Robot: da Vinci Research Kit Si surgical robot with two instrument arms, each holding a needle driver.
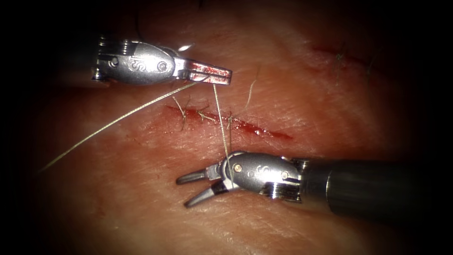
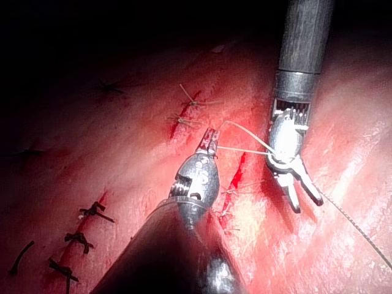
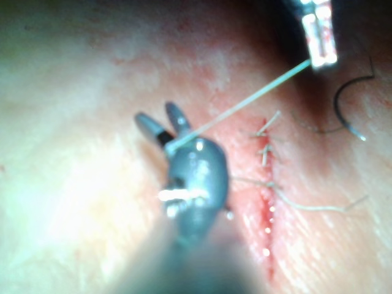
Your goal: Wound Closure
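The right gripper [image 1: 191, 189], open-jawed, has thread [image 1: 220, 118] draped across it, held by the left gripper [image 1: 222, 75].

A taut thread [image 1: 219, 115] crosses your path over the cut [image 1: 226, 122], strung from the left tool [image 1: 214, 75], which grips it, to the wrist of the right tool [image 1: 191, 188], whose jaws gape empty. The curved needle [image 3: 350, 110] lies loose on the tissue [image 1: 118, 198] beyond the left tool. Bare tissue lies either side.
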